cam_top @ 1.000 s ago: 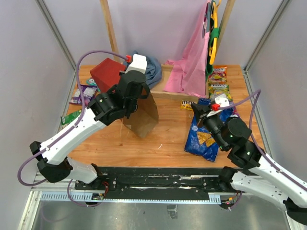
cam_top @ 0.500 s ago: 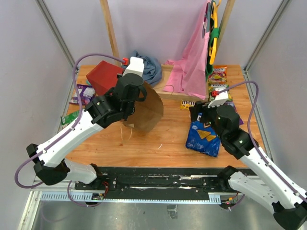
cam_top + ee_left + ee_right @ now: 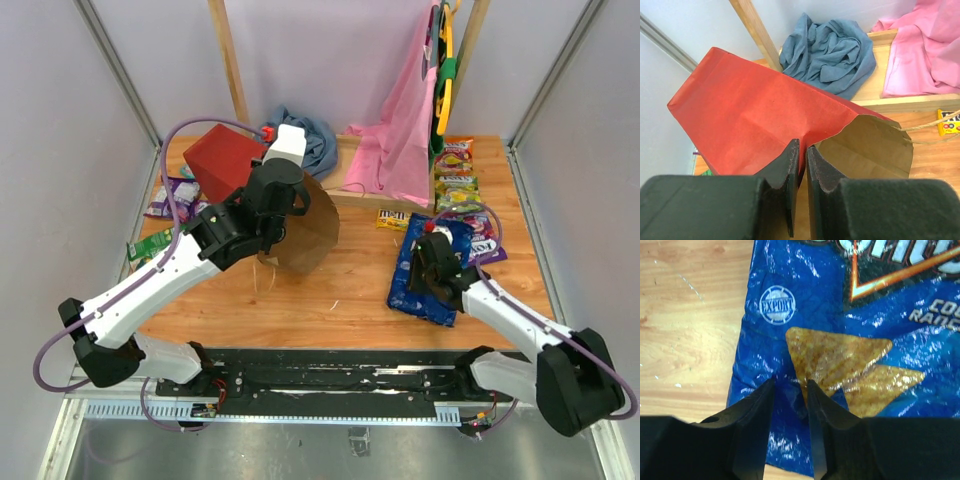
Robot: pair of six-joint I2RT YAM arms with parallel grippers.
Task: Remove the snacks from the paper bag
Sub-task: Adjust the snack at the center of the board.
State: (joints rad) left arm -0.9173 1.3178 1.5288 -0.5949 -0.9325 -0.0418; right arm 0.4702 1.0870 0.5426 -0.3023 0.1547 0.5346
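Since a second ago the right arm has dropped low over the surface (image 3: pixel 350 290), and the paper bag (image 3: pixel 750 115) has swung so its brown mouth faces right. One paper bag is in view, tilted above the left half of the surface, red outside and brown inside. The left gripper (image 3: pixel 801 150) is pressed together on its rim, pinching the paper edge. One large blue chip bag (image 3: pixel 790 305) lies flat on the right half, directly under the right gripper (image 3: pixel 789 385). Those fingers stand slightly apart with their tips on the foil near the bag's lower edge, and I cannot tell whether they pinch it. One yellow packet (image 3: pixel 392 218) lies just behind the chip bag. One purple packet (image 3: pixel 172 195) and one green packet (image 3: pixel 148 243) lie at the left edge. More small packets overlap along the right edge, too crowded to count.
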